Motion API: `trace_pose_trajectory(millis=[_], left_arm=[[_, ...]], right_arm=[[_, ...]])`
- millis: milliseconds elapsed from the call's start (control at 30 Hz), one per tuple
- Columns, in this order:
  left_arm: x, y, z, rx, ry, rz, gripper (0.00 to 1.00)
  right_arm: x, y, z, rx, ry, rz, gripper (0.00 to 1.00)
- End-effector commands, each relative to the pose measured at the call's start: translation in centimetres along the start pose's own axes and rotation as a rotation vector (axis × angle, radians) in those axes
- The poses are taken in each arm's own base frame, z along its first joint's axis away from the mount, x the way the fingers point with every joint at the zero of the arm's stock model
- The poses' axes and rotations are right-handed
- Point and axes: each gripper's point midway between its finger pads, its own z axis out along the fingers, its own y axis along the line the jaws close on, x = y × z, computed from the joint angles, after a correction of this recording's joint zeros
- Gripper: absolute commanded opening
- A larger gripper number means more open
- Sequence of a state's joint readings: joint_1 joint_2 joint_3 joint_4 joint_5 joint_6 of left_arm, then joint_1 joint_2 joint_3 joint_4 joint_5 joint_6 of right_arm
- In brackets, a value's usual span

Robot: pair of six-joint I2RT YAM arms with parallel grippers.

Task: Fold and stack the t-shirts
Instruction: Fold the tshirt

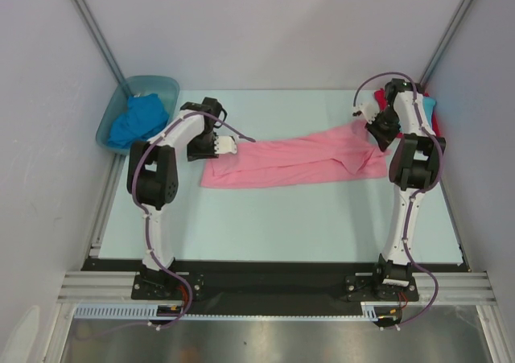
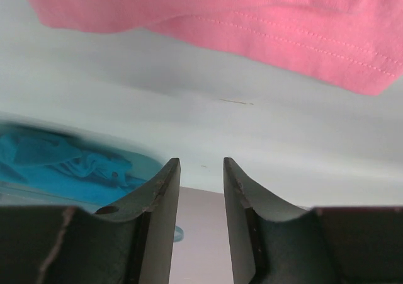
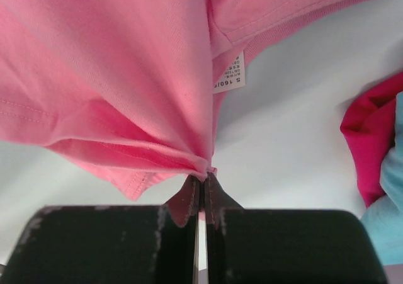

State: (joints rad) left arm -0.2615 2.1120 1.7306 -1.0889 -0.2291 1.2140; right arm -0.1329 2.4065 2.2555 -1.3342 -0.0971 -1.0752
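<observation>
The pink t-shirt [image 1: 290,162] lies stretched left to right across the middle of the table. My right gripper [image 1: 376,136] is shut on a bunched pinch of its right end [image 3: 204,167], near the collar label [image 3: 230,73]. My left gripper [image 1: 232,146] hovers at the shirt's left end. In the left wrist view this gripper [image 2: 201,165] stands open with nothing between its fingers, and the pink hem [image 2: 283,38] lies just ahead of it. A blue t-shirt [image 1: 135,120] lies crumpled in the tub. A red t-shirt [image 3: 371,133] and a turquoise one [image 3: 390,215] lie at the far right.
The blue-green plastic tub [image 1: 165,85] stands at the back left corner, partly off the table edge. Grey walls close in the left, right and back sides. The red and turquoise shirts [image 1: 434,113] sit just behind the right arm.
</observation>
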Motion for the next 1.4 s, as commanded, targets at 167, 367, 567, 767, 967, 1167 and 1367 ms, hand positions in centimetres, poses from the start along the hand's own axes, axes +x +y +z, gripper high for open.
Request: trace_pose_trajectory(millis=[167, 367, 567, 767, 967, 1167, 1367], left_arm=[[0.2, 1.3, -0.8, -0.016, 0.007, 0.0, 0.39], [-0.3, 1.7, -1.1, -0.026, -0.012, -0.011, 0.38], [-1.4, 0.1, -1.6, -0.006, -0.043, 0.027, 0.35], [-3.6, -2.5, -2.4, 0.022, -0.094, 0.049, 0.16], [-5.6, -3.5, -4.2, 0.041, -0.226, -0.053, 0.29], [-6.4, -5.2, -6.2, 0.066, -0.321, -0.12, 0.3], [-6.7, -7.7, -5.3, 0.14, -0.337, -0.138, 0.31]], right_arm=[[3.0, 3.8, -0.9, -0.147, 0.125, -0.003, 0.0], [2.7, 4.3, -0.8, -0.16, 0.119, 0.001, 0.0], [2.5, 4.3, -0.7, -0.158, 0.118, -0.002, 0.0], [2.2, 4.3, -0.5, -0.15, 0.114, -0.002, 0.0], [2.1, 4.5, -0.5, -0.153, 0.113, 0.003, 0.0], [1.7, 4.6, -0.6, -0.146, 0.11, 0.003, 0.0], [1.0, 4.6, -0.5, -0.132, 0.11, -0.015, 0.0]])
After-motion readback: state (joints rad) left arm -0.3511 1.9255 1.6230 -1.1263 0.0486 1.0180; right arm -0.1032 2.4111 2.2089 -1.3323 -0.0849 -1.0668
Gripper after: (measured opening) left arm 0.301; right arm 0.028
